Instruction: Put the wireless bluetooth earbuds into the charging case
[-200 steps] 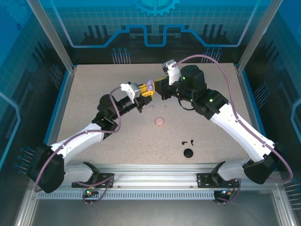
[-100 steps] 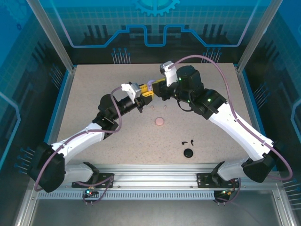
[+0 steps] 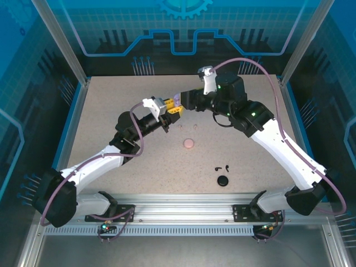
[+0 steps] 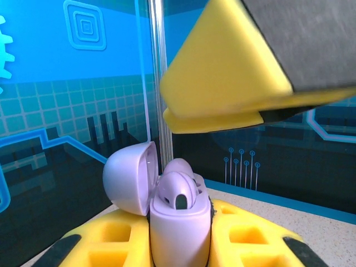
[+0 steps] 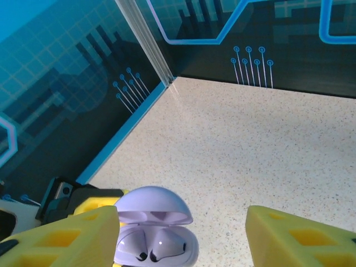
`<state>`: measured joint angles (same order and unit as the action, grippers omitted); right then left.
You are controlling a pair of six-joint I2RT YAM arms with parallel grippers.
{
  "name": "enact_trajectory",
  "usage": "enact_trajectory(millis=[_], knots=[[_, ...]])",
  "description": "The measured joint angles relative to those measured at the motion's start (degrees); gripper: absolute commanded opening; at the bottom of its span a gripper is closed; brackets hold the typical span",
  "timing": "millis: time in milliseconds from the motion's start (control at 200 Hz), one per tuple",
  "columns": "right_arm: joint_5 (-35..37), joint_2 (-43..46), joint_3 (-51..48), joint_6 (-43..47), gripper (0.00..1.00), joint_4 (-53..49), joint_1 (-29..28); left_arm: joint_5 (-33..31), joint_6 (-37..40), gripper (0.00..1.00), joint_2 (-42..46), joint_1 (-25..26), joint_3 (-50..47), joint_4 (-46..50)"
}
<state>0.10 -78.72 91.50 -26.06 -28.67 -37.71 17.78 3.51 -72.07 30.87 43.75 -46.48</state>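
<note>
The purple charging case [image 4: 179, 222] stands with its lid open, and my left gripper [image 4: 178, 247] is shut on its base, holding it above the table [image 3: 111, 122]. Two purple earbuds [image 5: 158, 247] sit in its wells. My right gripper [image 5: 181, 239] hovers open just over the case [image 5: 153, 231], yellow fingers [image 5: 61, 239] either side and apart from it. In the top view the left gripper [image 3: 170, 108] and the right gripper [image 3: 185, 102] meet at the table's far middle around the case [image 3: 177, 101]. Two black earbuds [image 3: 222, 167] lie loose at the front right.
A closed pink case [image 3: 189, 143] lies mid-table, with two faint pale pink earbuds [image 3: 187, 127] just behind it. A black case [image 3: 223, 181] sits near the front edge. Glass walls and posts [image 5: 146, 41] close in the back and sides.
My right gripper has opened wider by the purple case, its wrist shifting only slightly. The left arm and the case have stayed put.
</note>
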Motion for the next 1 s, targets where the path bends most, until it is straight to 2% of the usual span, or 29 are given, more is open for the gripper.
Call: enact_trajectory(millis=[125, 215, 440, 585, 795, 1000], knots=[[-2.4, -0.6, 4.0, -1.9, 0.63, -2.2, 3.6, 0.0, 0.0, 0.0, 0.0, 0.0, 0.0, -0.1], [-4.3, -3.8, 10.9, -2.1, 0.63, -5.6, 6.2, 0.0, 0.0, 0.0, 0.0, 0.0, 0.0, -0.1], [-8.2, -19.6, 31.0, -0.2, 0.62, -17.3, 8.4, 0.1, 0.0, 0.0, -0.1, 0.0, 0.0, -0.1], [-9.9, -28.5, 38.1, 1.2, 0.59, -23.7, 8.5, 0.1, 0.0, 0.0, -0.5, 0.0, 0.0, -0.1], [-11.3, -32.9, 40.2, 2.8, 0.56, -29.9, 8.1, 0.1, -0.2, 0.0, -1.5, 0.0, 0.0, -0.1], [-10.6, -28.1, 33.6, 3.9, 0.53, -28.9, 6.5, 0.1, -0.2, 0.0, -2.4, 0.5, 0.0, 1.2]])
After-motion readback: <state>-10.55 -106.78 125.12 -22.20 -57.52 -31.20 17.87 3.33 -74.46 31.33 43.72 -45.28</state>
